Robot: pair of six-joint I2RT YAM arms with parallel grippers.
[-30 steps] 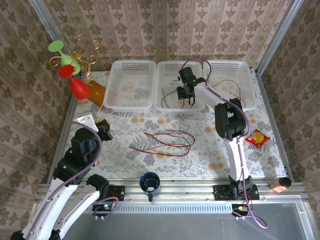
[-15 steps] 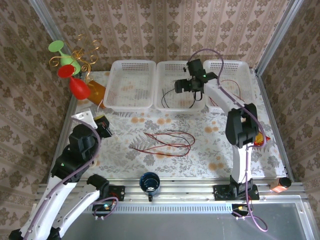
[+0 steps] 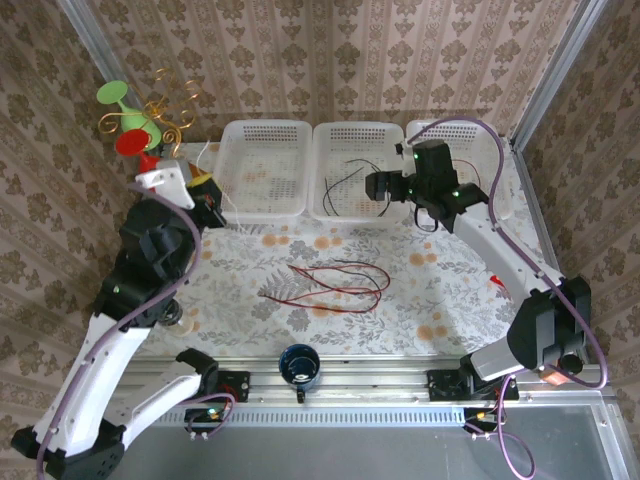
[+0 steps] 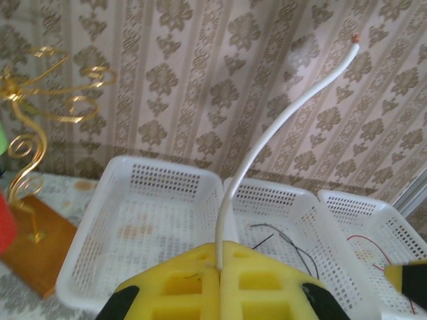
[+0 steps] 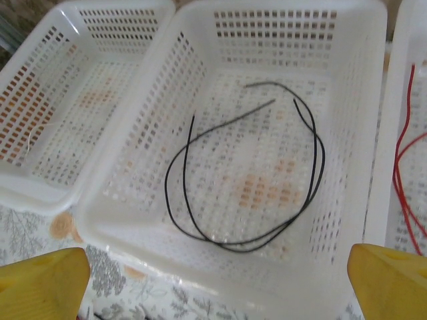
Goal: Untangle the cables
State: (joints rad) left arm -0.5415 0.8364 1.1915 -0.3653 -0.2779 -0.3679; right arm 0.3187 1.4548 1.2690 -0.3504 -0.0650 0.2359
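1. Left tool (image 4: 220,270): its yellow pads are pressed together on a white cable (image 4: 263,143), which rises from between them in a long curve. In the overhead view this tool hangs just beside the left basket (image 3: 240,205).
2. Right tool (image 5: 213,283): the jaws are spread wide and hold nothing. Its yellow fingertips (image 5: 40,280) sit at the lower corners of the wrist view, above the near rim of the middle basket (image 5: 133,113).
3. Work done, as judged from the layout: two black cables lie in loose loops on the floor of the middle basket. A red cable (image 5: 398,155) lies in the right basket (image 4: 363,203). The cables appear to be sorted by colour, one basket for each.
4. Work left: a bunch of red cables (image 3: 330,288) lies mid-table in overlapping loops, well apart from both tools. A darker strand seems to run among them, though this cannot be confirmed. The white cable is not yet set down. The task looks roughly half done.
5. Surface: the table (image 3: 250,255) carries a pale floral cloth. The three white perforated baskets stand in a row along its far edge, and a dark blue mug (image 3: 299,364) stands at the near edge beside an aluminium rail (image 3: 350,385).
6. Room: walls (image 3: 330,60) of patterned brown wallpaper close in the table on three sides. An ornament (image 3: 135,125) of gold wire with green and red shapes occupies the far-left corner.
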